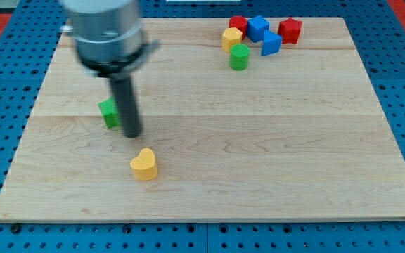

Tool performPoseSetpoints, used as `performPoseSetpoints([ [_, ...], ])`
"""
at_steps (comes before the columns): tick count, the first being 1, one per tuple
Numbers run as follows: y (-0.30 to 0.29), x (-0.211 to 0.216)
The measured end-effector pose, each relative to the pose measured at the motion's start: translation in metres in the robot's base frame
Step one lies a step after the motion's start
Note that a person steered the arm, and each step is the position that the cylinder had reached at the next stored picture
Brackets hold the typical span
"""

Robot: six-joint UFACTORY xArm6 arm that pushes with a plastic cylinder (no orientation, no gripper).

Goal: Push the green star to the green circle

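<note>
The green star lies at the view's left on the wooden board, partly hidden behind the rod. My tip rests on the board just right of and slightly below the star, close to or touching it. The green circle, a short green cylinder, stands far to the upper right, at the near edge of a cluster of blocks.
A yellow heart lies below my tip. By the green circle at the view's top are a yellow block, a red block, two blue blocks and another red block. The board ends at blue matting.
</note>
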State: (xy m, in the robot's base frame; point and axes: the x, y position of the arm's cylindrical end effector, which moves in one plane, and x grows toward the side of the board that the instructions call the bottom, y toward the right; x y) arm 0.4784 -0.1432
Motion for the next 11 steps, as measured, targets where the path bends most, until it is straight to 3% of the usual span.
performPoseSetpoints([
  [1, -0.054, -0.011],
  [3, 0.149, -0.076],
  [4, 0.228, -0.083],
  [5, 0.245, -0.081],
  [6, 0.169, -0.073],
  [7, 0.148, -0.068],
  [8, 0.091, -0.038],
  [9, 0.078, -0.074],
  [10, 0.134, -0.125],
  [11, 0.218, -0.129],
])
